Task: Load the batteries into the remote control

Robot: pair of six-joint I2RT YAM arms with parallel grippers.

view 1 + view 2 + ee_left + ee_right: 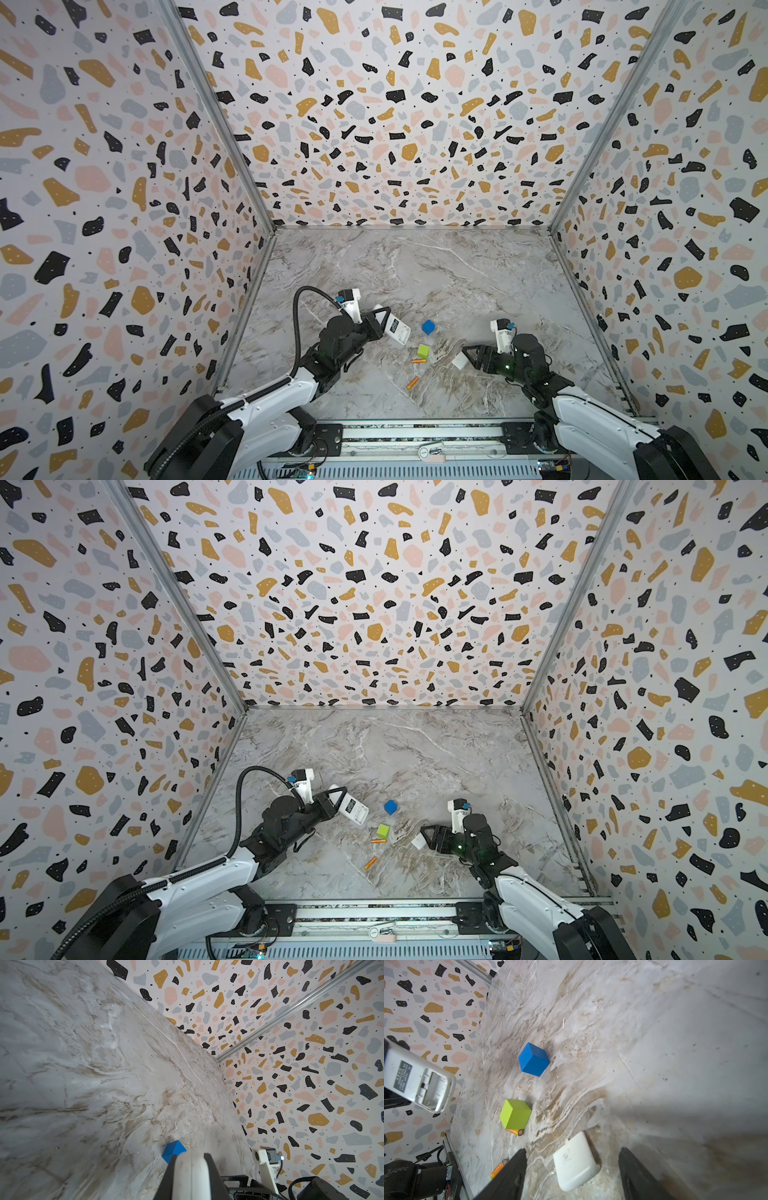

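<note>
Grey marbled tabletop (415,270): carries all the loose things, in its near half.
White oblong remote control (397,331): left of centre, its far end clamped between the jaws of the left gripper (381,319); its free end points towards the cubes.
Blue cube (428,327): just right of the remote's free end.
Green cube (423,351): nearer than the blue cube, apart from it.
Two orange cylindrical batteries (419,361): one lies just beside the green cube's near side; the other battery (412,383) lies nearer still, apart.
Small white square piece (575,1163): right of the green cube, flat on the tabletop, between the spread fingers of the right gripper (572,1150), touching neither.
</note>
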